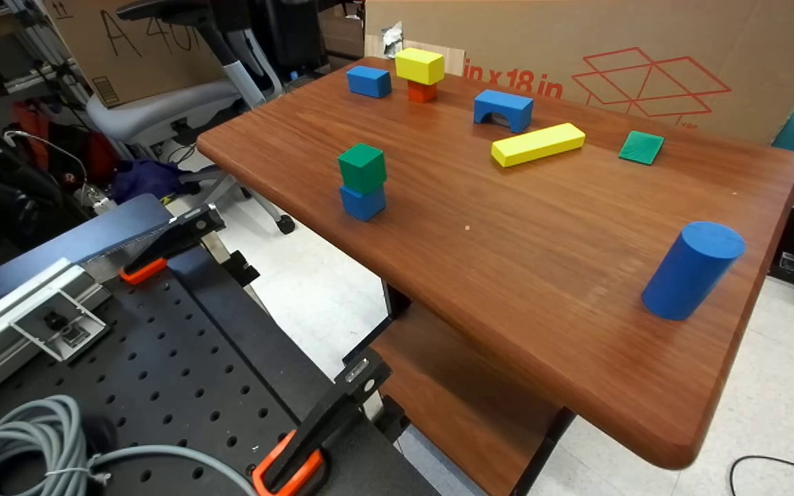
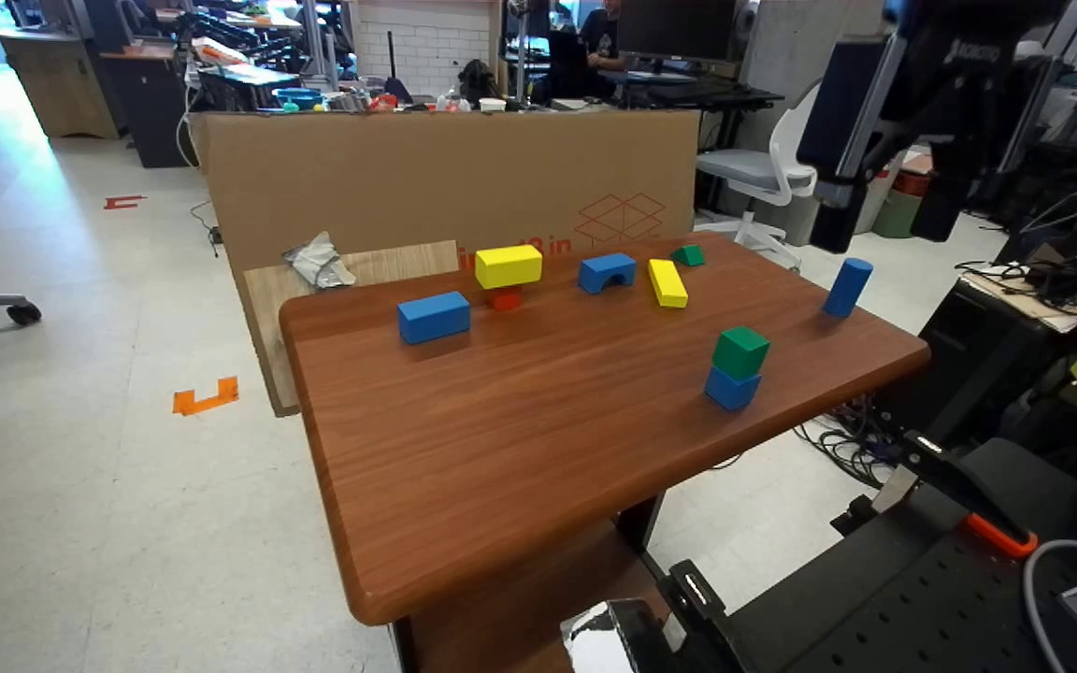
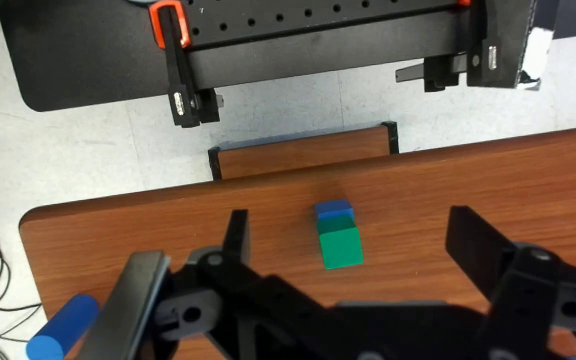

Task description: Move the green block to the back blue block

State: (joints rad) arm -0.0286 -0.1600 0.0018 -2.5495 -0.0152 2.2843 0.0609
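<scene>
The green block (image 1: 362,169) is a small dark-green cube stacked on a small blue cube (image 1: 363,204) near the table's edge. The stack shows in both exterior views, with the green block (image 2: 740,352) on top; in the wrist view the green block (image 3: 342,248) lies between the finger lines. The back blue block (image 1: 369,82) is a low oblong at the table's back; it also shows in an exterior view (image 2: 434,318). My gripper (image 2: 886,220) is open and empty, high above the table. In the wrist view its fingers (image 3: 350,212) are wide apart.
A yellow block (image 1: 420,66) on a red block (image 1: 422,91) stands beside the back blue block. A blue arch (image 1: 504,109), yellow bar (image 1: 539,145), flat green piece (image 1: 642,147) and tall blue cylinder (image 1: 693,270) stand on the table. Cardboard (image 2: 445,178) borders the back.
</scene>
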